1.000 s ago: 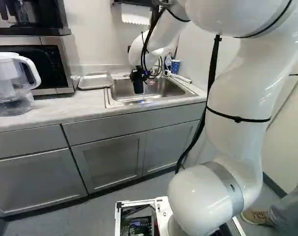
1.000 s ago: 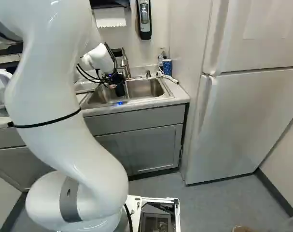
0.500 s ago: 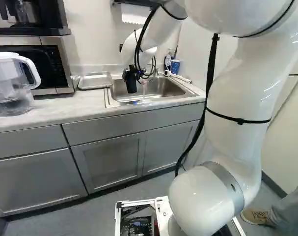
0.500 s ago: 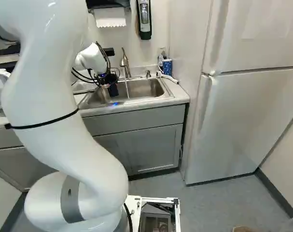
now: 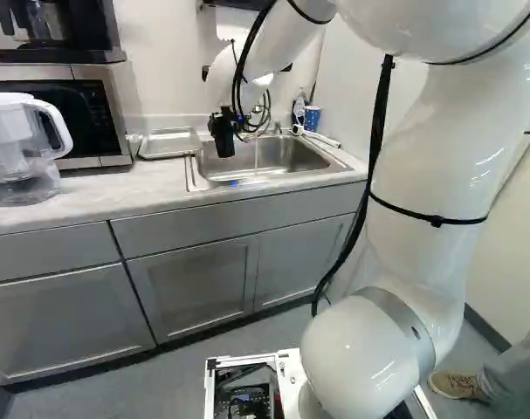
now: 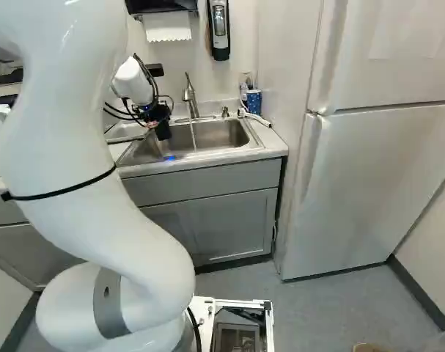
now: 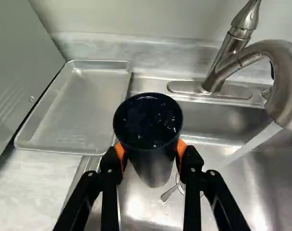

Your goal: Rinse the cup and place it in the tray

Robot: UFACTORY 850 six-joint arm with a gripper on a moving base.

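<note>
Our gripper (image 5: 223, 128) has its fingers clamped on both sides of the dark cup (image 7: 148, 137), wet inside, which we hold over the sink (image 7: 237, 187). Water (image 7: 255, 142) runs from the faucet (image 7: 226, 60), apart from the cup. The metal tray (image 7: 81, 106) lies on the counter (image 7: 35, 178) beside the sink.

Bright, fairly even lighting is noted. Strong glare is thrown back by the sink (image 7: 136, 206) beneath the gripper (image 5: 222, 125); highlights are carried by the faucet (image 7: 286, 65) beside it and by the arm (image 5: 430, 175). Inside the gripped dark cup (image 7: 148, 121), deep shade is broken by small glints. Shadow is recorded below the cabinets (image 5: 195, 284).
</note>
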